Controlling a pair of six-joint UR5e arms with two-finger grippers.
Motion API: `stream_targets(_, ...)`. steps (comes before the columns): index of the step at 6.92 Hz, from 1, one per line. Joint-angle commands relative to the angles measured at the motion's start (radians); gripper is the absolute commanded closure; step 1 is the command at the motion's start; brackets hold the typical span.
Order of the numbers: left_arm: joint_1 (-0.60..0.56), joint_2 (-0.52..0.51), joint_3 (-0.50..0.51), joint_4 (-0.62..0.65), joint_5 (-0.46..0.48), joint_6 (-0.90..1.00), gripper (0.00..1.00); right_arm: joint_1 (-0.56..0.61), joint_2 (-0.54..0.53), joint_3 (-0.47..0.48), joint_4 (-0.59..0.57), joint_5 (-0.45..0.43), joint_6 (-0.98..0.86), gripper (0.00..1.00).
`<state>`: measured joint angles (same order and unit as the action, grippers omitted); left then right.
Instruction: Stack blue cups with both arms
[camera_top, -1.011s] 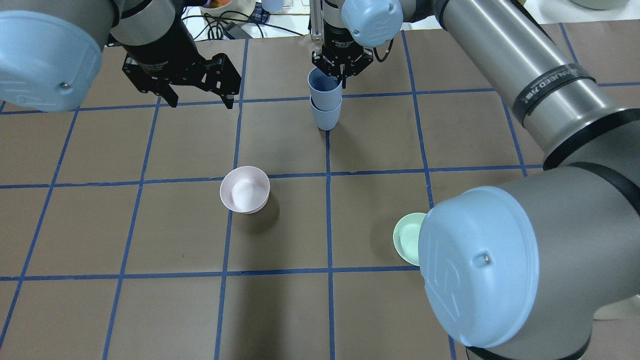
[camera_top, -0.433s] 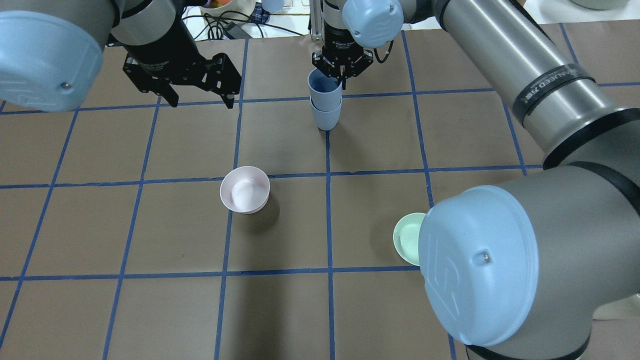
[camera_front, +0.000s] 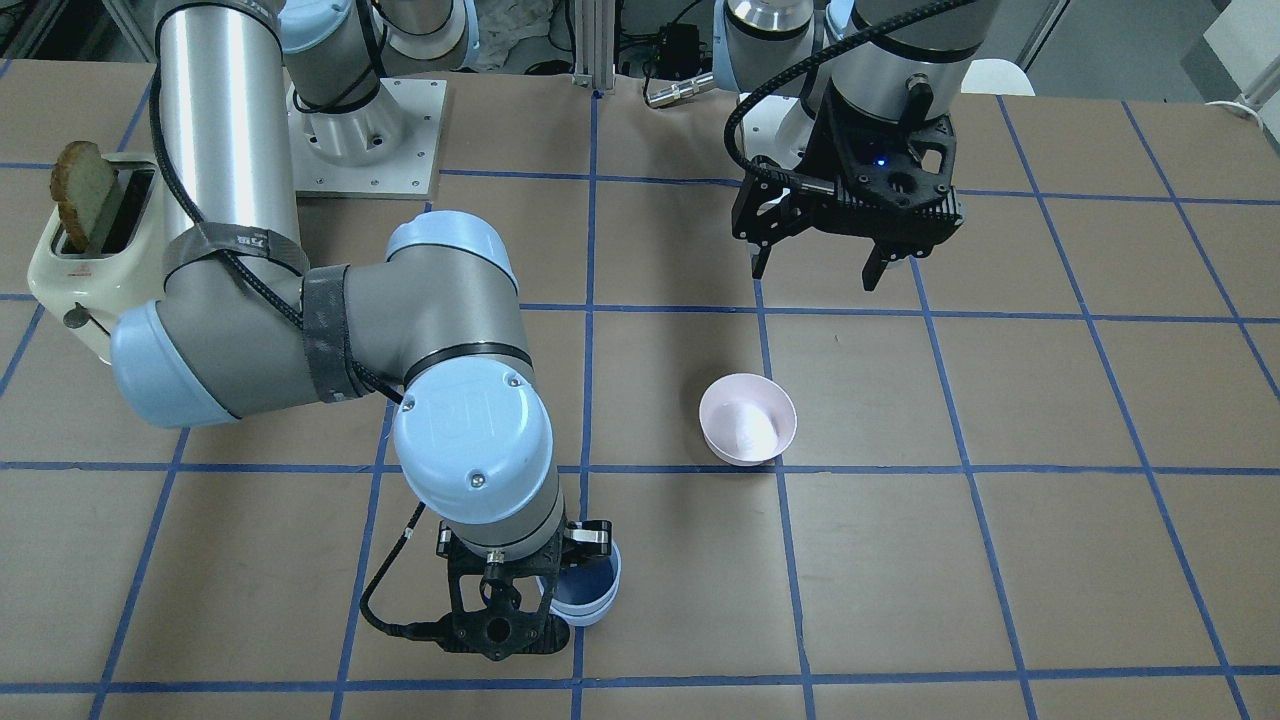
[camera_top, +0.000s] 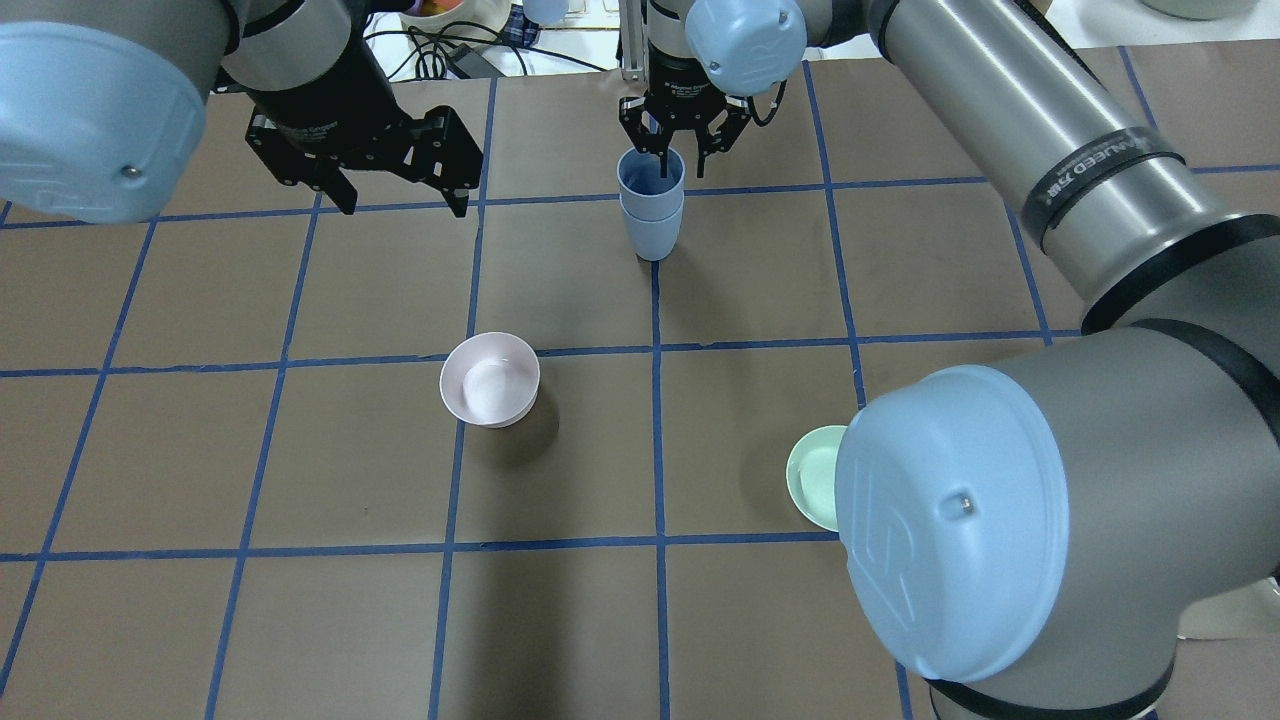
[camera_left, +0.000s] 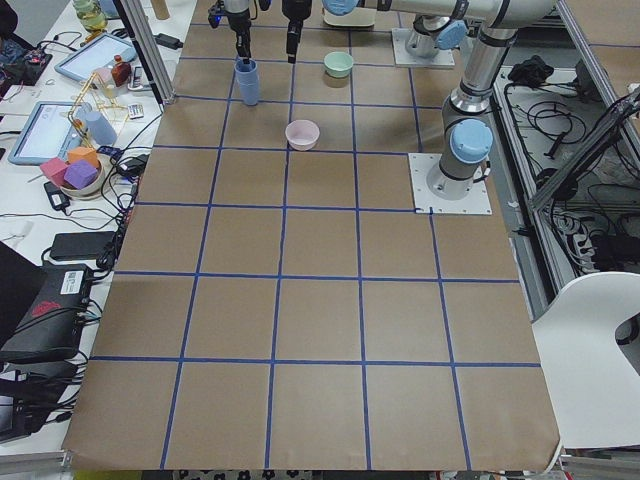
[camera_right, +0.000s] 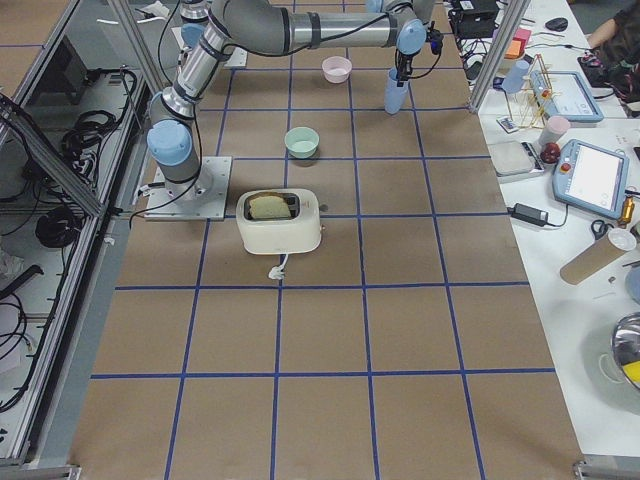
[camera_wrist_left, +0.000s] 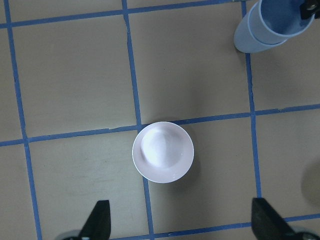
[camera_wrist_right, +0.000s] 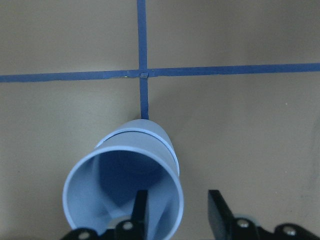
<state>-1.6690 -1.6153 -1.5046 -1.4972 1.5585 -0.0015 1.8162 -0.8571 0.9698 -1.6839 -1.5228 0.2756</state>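
R end effector (camera_top: 678, 160) spread, astride the top cup's rim: one finger inside, one outside, pinching nothing as far as the wrist view shows; touching the wall or not, can't tell. L end effector (camera_top: 400, 205) also spread wide + empty, hovering well apart from the stack. Surface (camera_top: 330, 640) brown w/ blue tape grid. R arm (camera_top: 1000, 110) stretched toward the far edge, L arm (camera_top: 90, 100) held high on its own side. Toaster (camera_front: 75, 250) w/ a slice in it, near R arm's base. Pink bowl (camera_top: 490, 380) mid-surface, green bowl (camera_top: 815, 480) part hidden behind R elbow; both apart from the stack. Blue cups (camera_top: 652, 215) upright on a tape line toward the far edge, one nested in the other, top rim a bit above lower rim. Judged approx done: nesting made, no grip on it. Left, prob: lift R end effector clear w/o snagging the inner wall, then park both arms
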Motion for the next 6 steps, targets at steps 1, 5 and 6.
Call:
stream_targets(1, 0.002, 0.000, 0.000, 0.000, 0.000, 0.000, 0.00, -0.094, -0.054, -0.022, 0.062, 0.012, -0.108, 0.00)
stream_targets(5, 0.002, 0.002, 0.000, 0.000, 0.000, 0.000, 0.00, -0.230, -0.332, 0.166, 0.251, -0.073, -0.421, 0.00)
stream_targets(6, 0.002, 0.002, 0.000, -0.002, 0.000, 0.000, 0.00, -0.239, -0.430, 0.302, 0.215, -0.062, -0.421, 0.00)
